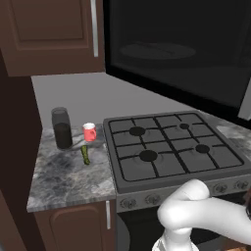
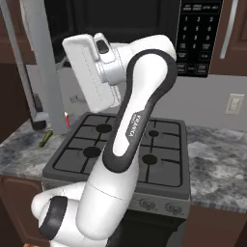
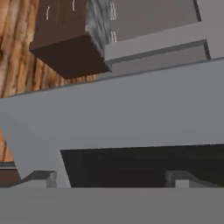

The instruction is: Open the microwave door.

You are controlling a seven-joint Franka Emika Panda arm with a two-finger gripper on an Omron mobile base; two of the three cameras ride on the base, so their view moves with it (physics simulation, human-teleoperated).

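Closest to the hand camera I see a broad grey bar (image 3: pixel 131 113) crossing the view from side to side, with dark glass below it; it seems to be the inner frame of the microwave door (image 3: pixel 140 162), but I cannot say this for sure. Two small grey finger tips (image 3: pixel 41 178) rise at the bottom of that view, well apart, so the gripper (image 3: pixel 111 180) is spread and pinches nothing.

From the right base camera, the white arm (image 2: pixel 130 130) bends up over the stove (image 2: pixel 125 144), and the microwave door (image 2: pixel 43 62) stands swung out to the left. Its long axis is upright, its edge is turned toward me, and a long silver handle (image 2: pixel 17 53) runs along it.

From the left base camera, the microwave (image 1: pixel 181 54) hangs above the stove (image 1: pixel 171 147), its cavity behind the dark glass of the swung-out door, with a round glass plate (image 1: pixel 157 50) inside.

On the grey marble counter (image 1: pixel 59 181) left of the stove stand a dark jar (image 1: pixel 62 128) and a red mug (image 1: pixel 89 132), with a small green vegetable (image 1: pixel 86 154) near them. Brown cabinets (image 1: pixel 49 34) hang above, against a grey wall (image 1: pixel 73 95).
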